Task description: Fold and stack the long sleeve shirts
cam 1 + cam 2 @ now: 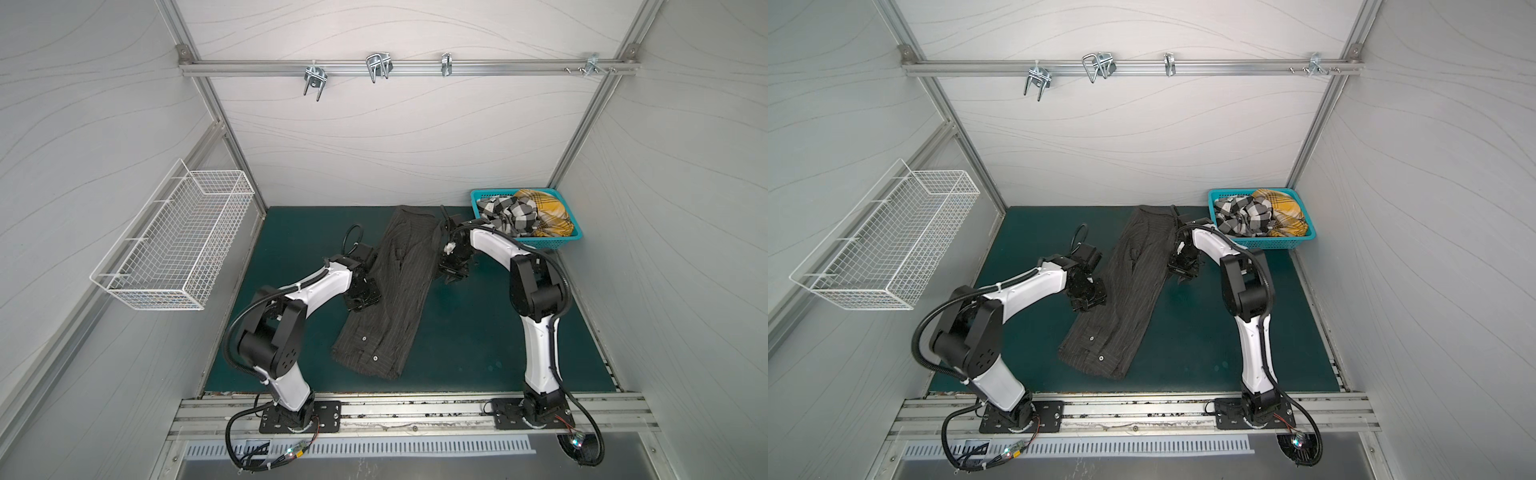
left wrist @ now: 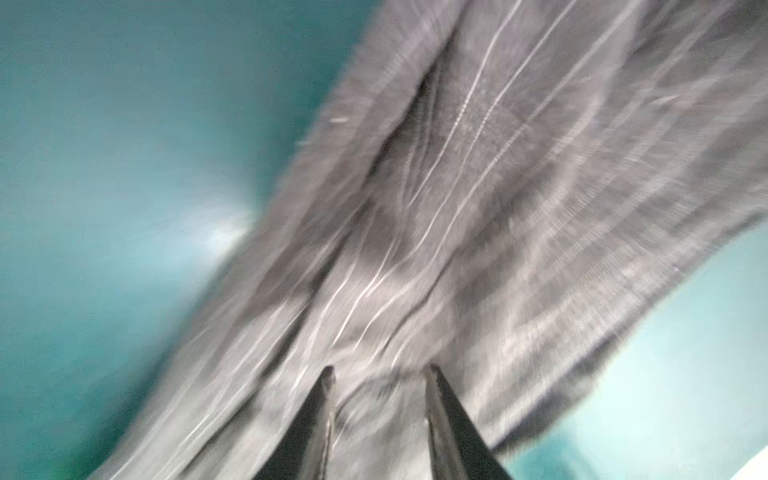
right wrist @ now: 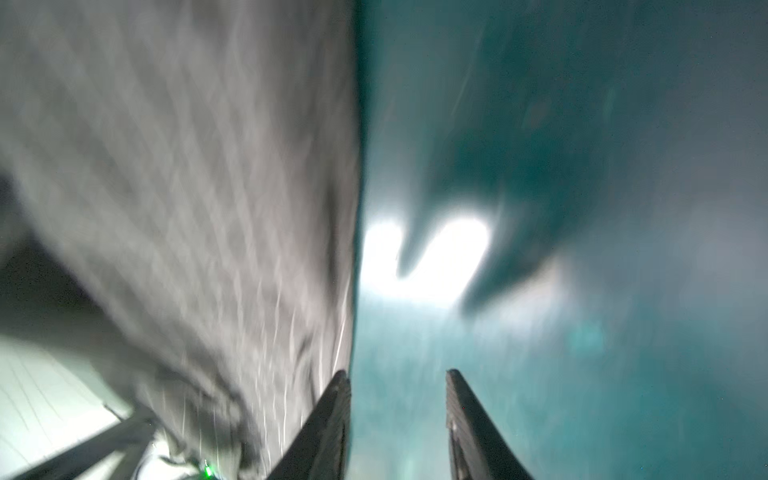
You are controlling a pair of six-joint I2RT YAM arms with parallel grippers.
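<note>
Observe charcoal pinstripe shirt lying as a long strip on green desk. Note left hand at shirt's left edge, fingers apart over cloth, clamping nothing. Note right hand just beside shirt's right edge, fingers apart above bare desk. Find check shirt and yellow plaid shirt heaped in teal basket off shirt's far right corner.

No legible text, label, brand, number or sign was found on any surface in any view.

My left arm and right arm: white link shells, black joints, ribbed black cables, screwed black base plates, dark tapered pincer fingers.
</note>
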